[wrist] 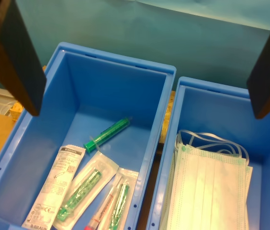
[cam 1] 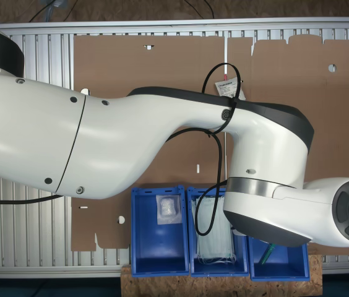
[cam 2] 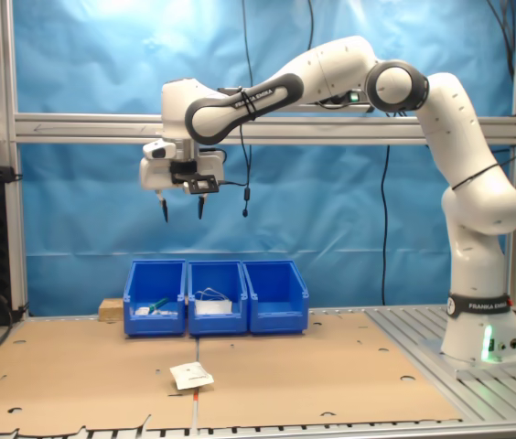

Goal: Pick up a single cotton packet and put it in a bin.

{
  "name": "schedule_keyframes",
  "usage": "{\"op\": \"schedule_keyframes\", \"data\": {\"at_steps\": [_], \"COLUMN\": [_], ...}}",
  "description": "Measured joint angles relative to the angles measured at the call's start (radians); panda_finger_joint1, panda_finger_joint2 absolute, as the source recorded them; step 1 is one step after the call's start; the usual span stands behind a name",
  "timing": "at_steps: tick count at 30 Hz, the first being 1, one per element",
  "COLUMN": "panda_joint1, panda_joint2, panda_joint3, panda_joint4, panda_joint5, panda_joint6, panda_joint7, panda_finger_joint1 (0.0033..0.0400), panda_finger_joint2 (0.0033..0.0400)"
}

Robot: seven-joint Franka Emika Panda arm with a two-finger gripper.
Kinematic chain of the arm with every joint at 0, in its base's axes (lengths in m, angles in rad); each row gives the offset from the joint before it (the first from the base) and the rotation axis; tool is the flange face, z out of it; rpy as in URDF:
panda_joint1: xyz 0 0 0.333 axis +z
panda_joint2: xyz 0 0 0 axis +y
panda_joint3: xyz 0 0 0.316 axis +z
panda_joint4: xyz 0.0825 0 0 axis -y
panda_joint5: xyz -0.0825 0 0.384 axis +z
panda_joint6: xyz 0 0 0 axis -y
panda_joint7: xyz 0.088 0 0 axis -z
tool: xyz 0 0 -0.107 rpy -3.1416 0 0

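Empty, spread-fingered end effector [cam 2: 182,210] hangs high above blue bins [cam 2: 216,297].

- A cotton packet [cam 2: 191,375], small, square and pale, lies flat on the cardboard sheet [cam 2: 331,366], well below the gripper [cam 2: 183,212] and nearer the camera in the second exterior view; the open-fingered gripper is not touching it.
- A second cotton packet [cam 1: 167,210], clear plastic over white cotton, rests slightly crumpled on the floor of the far bin [cam 1: 159,247], two bins along from the gripper.
- Three open blue bins stand touching in a row far beneath the gripper: the near bin [cam 2: 155,315] directly under it, the middle bin [cam 2: 217,318] just beside, and the far bin at the other end.
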Motion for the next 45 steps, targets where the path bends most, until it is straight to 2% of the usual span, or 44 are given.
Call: {"op": "schedule_keyframes", "data": {"at_steps": [11, 17, 28, 37, 45], "panda_joint1": [0.019, 0.05, 0.141, 0.195, 0.219], "panda_joint2": [-0.001, -0.001, -0.007, -0.015, -0.026], "panda_joint3": [0.038, 0.059, 0.098, 0.12, 0.14], "panda_joint4": [0.0, 0.0, -0.009, -0.05, -0.114], "panda_joint5": [0.0, 0.0, 0.0, 0.0, 0.0], "panda_joint6": [-0.059, -0.093, -0.137, -0.129, -0.09], "panda_joint7": [0.0, 0.0, 0.0, 0.0, 0.0], "panda_finger_joint1": [0.04, 0.04, 0.04, 0.04, 0.04], "panda_finger_joint2": [0.04, 0.04, 0.04, 0.04, 0.04]}}
